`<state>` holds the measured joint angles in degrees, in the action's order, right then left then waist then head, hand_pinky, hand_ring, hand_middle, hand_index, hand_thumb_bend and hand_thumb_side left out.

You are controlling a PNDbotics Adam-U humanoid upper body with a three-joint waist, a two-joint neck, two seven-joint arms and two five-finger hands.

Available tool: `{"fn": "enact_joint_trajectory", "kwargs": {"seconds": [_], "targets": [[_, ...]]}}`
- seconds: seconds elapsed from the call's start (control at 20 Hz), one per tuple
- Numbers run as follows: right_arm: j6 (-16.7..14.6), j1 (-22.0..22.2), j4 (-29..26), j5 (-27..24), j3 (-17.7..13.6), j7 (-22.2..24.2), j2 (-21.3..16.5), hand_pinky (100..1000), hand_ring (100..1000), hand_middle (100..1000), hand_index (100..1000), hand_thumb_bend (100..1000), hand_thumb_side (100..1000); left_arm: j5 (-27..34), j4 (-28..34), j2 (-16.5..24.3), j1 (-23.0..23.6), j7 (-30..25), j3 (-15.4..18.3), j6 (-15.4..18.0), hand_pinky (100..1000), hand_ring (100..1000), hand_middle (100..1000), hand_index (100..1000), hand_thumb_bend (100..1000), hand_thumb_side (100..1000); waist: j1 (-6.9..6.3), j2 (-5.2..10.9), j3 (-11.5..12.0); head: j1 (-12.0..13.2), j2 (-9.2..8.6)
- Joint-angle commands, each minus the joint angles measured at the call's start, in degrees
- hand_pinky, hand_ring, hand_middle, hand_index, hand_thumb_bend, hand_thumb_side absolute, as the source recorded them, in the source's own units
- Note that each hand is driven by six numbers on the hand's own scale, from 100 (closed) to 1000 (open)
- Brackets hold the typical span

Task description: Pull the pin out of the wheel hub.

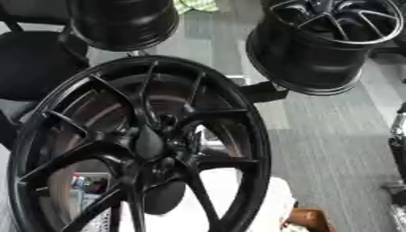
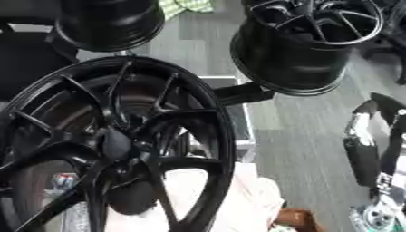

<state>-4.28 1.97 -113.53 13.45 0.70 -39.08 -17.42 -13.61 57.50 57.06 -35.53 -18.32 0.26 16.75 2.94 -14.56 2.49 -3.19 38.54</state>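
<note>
The glossy black multi-spoke alloy wheel fills the near left; its pin sits somewhere at the hub, indistinct. Expect stiff, slippery metal. Your right hand shows at the edge, fingers unclear.

Black spoked wheel lies roughly flat, face up, filling the near left; its dark hub centre, pin indistinguishable.

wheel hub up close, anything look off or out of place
Nothing looks damaged. The big black wheel fills the view, its hub dark, and no pin can be made out there. A robot hand shows only at the right edge.
</note>
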Motion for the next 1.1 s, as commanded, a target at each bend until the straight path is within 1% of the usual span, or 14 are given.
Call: {"fn": "enact_joint_trajectory", "kwargs": {"seconds": [0.05,0.1,0.15,0.3,0.35,0.4,0.45,0.5,0.6,0.7,0.75,0.9,1.0,1.1], "targets": [[-0.03,-0.45,-1.06,-0.32,-0.41,0.06,-0.60,872,769,572,716,100,541,0.43,0.44,1.96,-0.82,-0.55,0.95,1.17,1000,1000,930,1000,163,1000,-0.37,0.75,-0.04,0.14,-0.50],[-0.04,-0.46,-1.06,-0.32,-0.42,0.05,-0.58,872,768,571,716,100,543,0.68,0.21,1.99,-0.80,-0.86,0.97,1.40,1000,1000,934,1000,276,1000,-0.37,0.75,-0.05,0.15,-0.51],[-0.06,-0.47,-1.06,-0.34,-0.42,0.03,-0.55,872,768,571,716,100,543,0.72,-0.15,2.03,-0.81,-0.96,1.04,1.40,1000,1000,937,1000,266,1000,-0.36,0.75,-0.08,0.17,-0.53],[0.05,-0.38,-1.06,-0.38,-0.43,-0.02,-0.46,872,767,570,716,100,543,-0.39,-0.52,2.07,-0.63,-0.85,1.08,1.96,1000,1000,941,1000,117,1000,-0.32,0.71,-0.10,0.12,-0.53],[0.04,-0.38,-1.06,-0.37,-0.43,-0.05,-0.47,872,767,569,715,100,543,-0.74,-0.59,2.03,-0.57,-0.79,1.14,2.22,1000,1000,943,1000,100,964,-0.30,0.70,-0.09,0.12,-0.51],[0.03,-0.37,-1.06,-0.37,-0.42,-0.07,-0.48,872,766,569,715,100,544,-1.03,-0.67,1.99,-0.52,-0.73,1.18,2.47,1000,1000,942,1000,100,750,-0.28,0.69,-0.08,0.11,-0.51],[0.05,-0.34,-1.06,-0.39,-0.40,-0.08,-0.49,871,766,569,715,100,544,-1.51,-0.77,2.03,-0.47,-0.57,1.23,2.49,999,1000,934,1000,100,433,-0.26,0.70,-0.05,0.09,-0.52],[0.06,-0.33,-1.06,-0.40,-0.39,-0.09,-0.49,872,766,569,715,100,544,-2.11,-0.80,2.06,-0.44,-0.28,1.26,2.35,986,1000,923,1000,100,251,-0.25,0.71,-0.04,0.10,-0.54],[0.12,-0.28,-1.06,-0.38,-0.39,-0.12,-0.48,871,766,569,715,100,538,-2.81,-0.60,1.93,-0.44,1.47,1.41,1.04,909,938,841,908,100,267,-0.21,0.75,-0.02,0.10,-0.56],[0.12,-0.24,-1.06,-0.33,-0.39,-0.14,-0.48,871,766,569,715,100,539,-1.08,-0.15,1.64,-0.36,2.62,1.12,-0.32,837,870,773,819,100,405,-0.18,0.79,-0.03,0.18,-0.60],[0.12,-0.24,-1.06,-0.34,-0.40,-0.18,-0.48,871,767,569,716,100,540,0.24,0.08,1.59,-0.28,2.74,0.91,-1.01,829,864,773,820,100,434,-0.18,0.80,-0.05,0.21,-0.66],[0.14,-0.26,-1.06,-0.33,-0.36,-0.15,-0.49,871,767,569,716,100,541,3.12,0.91,1.61,-0.12,1.20,0.21,-2.40,833,864,777,833,100,423,-0.21,0.80,-0.11,0.30,-0.86],[0.16,-0.26,-1.06,-0.33,-0.37,-0.16,-0.48,871,767,569,715,100,539,4.52,1.51,1.57,-0.09,-0.48,0.06,-2.48,833,858,775,837,100,398,-0.23,0.80,-0.15,0.31,-0.92],[0.20,-0.27,-1.06,-0.29,-0.39,-0.17,-0.49,871,767,569,715,100,538,6.33,2.45,1.52,0.07,-2.39,-0.05,-1.59,824,846,763,837,100,401,-0.26,0.79,-0.18,0.34,-0.93]]}}
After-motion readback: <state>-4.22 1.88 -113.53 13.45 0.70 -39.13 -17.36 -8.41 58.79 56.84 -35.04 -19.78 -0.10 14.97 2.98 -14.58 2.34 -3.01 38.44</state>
